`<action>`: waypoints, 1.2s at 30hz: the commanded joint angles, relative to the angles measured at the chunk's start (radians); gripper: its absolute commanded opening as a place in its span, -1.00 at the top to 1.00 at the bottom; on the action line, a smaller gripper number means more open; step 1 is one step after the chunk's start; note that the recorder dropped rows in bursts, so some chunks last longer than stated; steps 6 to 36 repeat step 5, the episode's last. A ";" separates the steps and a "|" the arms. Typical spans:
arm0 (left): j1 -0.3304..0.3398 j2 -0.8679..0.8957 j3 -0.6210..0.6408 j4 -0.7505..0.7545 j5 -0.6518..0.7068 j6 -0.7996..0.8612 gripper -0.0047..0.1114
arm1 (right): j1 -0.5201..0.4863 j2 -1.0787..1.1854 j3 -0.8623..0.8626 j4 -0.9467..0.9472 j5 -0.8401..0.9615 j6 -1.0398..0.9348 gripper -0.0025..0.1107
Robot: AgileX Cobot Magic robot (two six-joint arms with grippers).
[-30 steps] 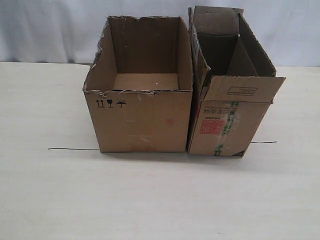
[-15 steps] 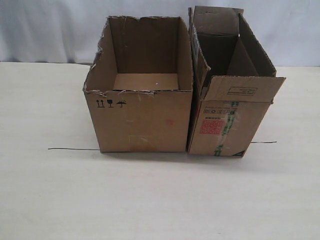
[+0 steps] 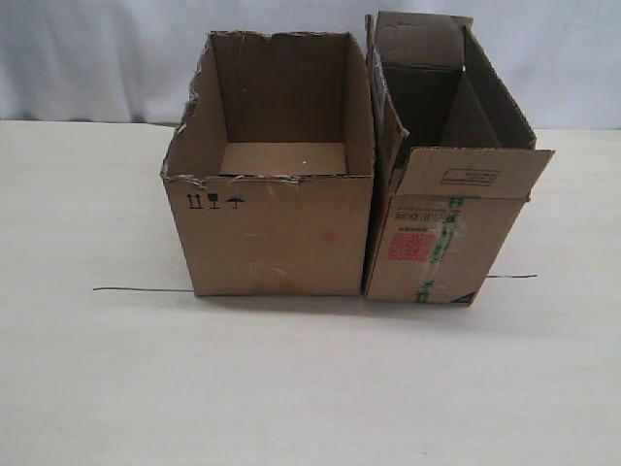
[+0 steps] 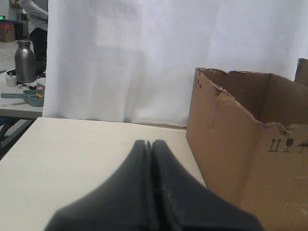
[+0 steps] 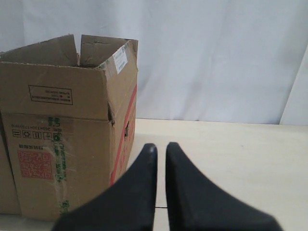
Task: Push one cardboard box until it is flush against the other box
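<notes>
On my exterior feed, the pale table [image 3: 310, 388] carries two open cartons toward its far edge: the other box [image 3: 272, 233] and, touching its right side, the cardboard box [image 3: 437, 248]. A thin dark line [image 3: 141, 289] crosses the worktop.

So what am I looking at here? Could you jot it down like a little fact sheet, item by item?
narrow box: the cardboard box, red square label, flaps up, open top
wide box: the other box, torn top edges, black handling symbols, empty inside
contact: sides meet near the front, no clear gap in the exterior view
surface: pale table with a thin dark line
left end effector: shut, holds nothing, apart from the wide box
right end effector: narrow gap between fingers, holds nothing, beside the narrow box
</notes>
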 commanded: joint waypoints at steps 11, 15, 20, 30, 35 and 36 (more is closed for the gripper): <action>-0.006 -0.003 0.002 0.003 -0.007 -0.006 0.92 | 0.000 -0.004 0.004 0.004 0.001 -0.003 0.87; -0.006 -0.003 0.002 0.003 -0.007 -0.006 0.92 | 0.000 -0.004 0.004 0.004 0.001 -0.003 0.87; -0.006 -0.003 0.002 0.003 -0.007 -0.006 0.92 | 0.000 -0.004 0.004 0.004 0.001 -0.003 0.87; -0.006 -0.003 0.002 0.003 -0.007 -0.006 0.92 | 0.000 -0.004 0.004 0.004 0.001 -0.003 0.87; -0.006 -0.003 0.002 0.003 -0.007 -0.006 0.92 | 0.000 -0.004 0.004 0.004 0.001 -0.003 0.87; -0.006 -0.003 0.002 0.003 -0.007 -0.006 0.92 | 0.000 -0.004 0.004 0.004 0.001 -0.003 0.87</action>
